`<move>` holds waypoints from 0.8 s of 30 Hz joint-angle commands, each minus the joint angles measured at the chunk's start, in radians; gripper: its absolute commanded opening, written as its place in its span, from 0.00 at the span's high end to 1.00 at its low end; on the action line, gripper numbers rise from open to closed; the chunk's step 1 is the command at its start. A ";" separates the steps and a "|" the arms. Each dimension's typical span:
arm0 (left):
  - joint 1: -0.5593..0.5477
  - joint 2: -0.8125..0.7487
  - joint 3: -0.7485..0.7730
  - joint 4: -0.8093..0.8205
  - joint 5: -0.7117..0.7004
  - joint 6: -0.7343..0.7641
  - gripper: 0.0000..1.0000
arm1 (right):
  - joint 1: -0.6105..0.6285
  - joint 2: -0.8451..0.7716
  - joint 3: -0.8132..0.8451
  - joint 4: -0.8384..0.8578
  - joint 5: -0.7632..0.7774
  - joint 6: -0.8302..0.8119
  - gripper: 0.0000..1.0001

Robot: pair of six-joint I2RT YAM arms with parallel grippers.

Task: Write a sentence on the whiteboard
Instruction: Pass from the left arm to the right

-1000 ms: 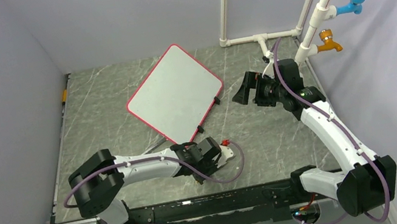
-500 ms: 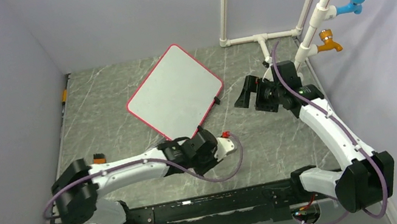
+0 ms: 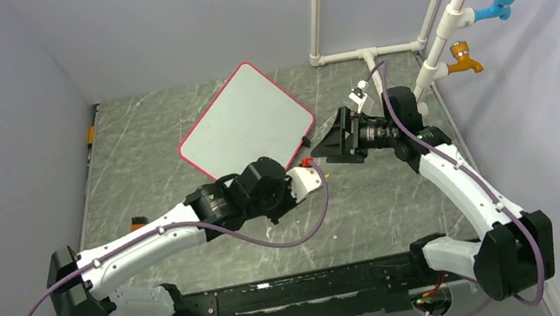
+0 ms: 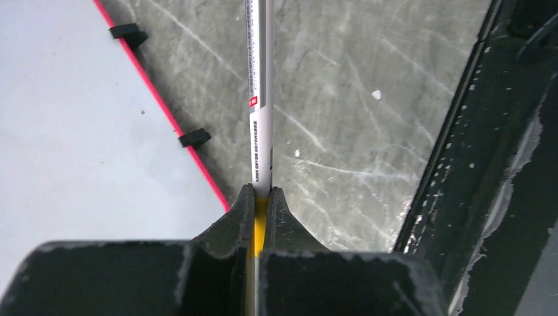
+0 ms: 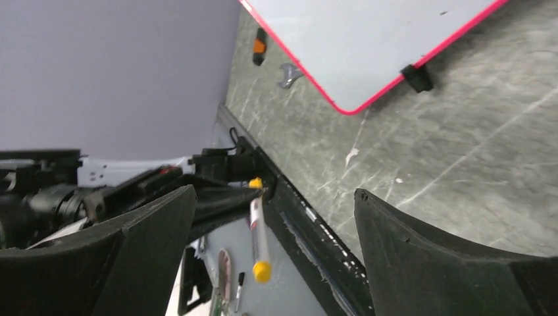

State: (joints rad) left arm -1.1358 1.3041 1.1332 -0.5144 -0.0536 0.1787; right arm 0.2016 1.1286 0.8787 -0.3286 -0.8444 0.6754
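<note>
White marker (image 4: 261,99), far end cut off, sits pinched in the left gripper (image 4: 262,197); the right gripper (image 5: 274,194) gapes wide; red-framed whiteboard (image 3: 245,125) lies plain white.

Counter (image 3: 388,200): dark grey, marble-patterned slab with pale veins and light scratches. A few white specks (image 4: 376,94) are scattered on the bare surface.

Lying directly on it:
- Flat rectangular whiteboard (image 3: 240,126), white face, thin red frame, rounded corners. It sits toward the far middle, turned diagonally with one corner pointing at the near edge, and rests on small black feet (image 4: 195,137).
- Small orange-and-black object (image 3: 91,136) at the far left edge, well apart from the board; type not resolvable.
- Small silver open-ended wrench (image 5: 287,76), by the board's near-left edge.
- White plastic pipe frame (image 3: 367,52), at the far right corner.
</note>
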 commanded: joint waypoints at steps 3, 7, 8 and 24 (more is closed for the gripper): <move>0.052 0.016 0.103 -0.038 -0.022 0.097 1.00 | 0.049 -0.009 0.039 0.063 -0.109 0.027 0.12; 0.075 0.036 0.151 -0.056 -0.008 0.133 1.00 | 0.100 0.008 0.054 0.045 -0.082 0.017 0.14; 0.076 0.040 0.160 -0.059 -0.004 0.143 1.00 | 0.112 0.011 0.056 0.044 -0.076 0.016 0.15; 0.077 0.057 0.206 -0.065 0.018 0.253 1.00 | 0.193 0.071 0.101 0.040 -0.047 0.025 0.40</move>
State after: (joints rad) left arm -1.0599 1.3598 1.2926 -0.5892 -0.0502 0.3920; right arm 0.3805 1.1908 0.9318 -0.3065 -0.8955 0.6914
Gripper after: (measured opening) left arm 0.035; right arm 0.616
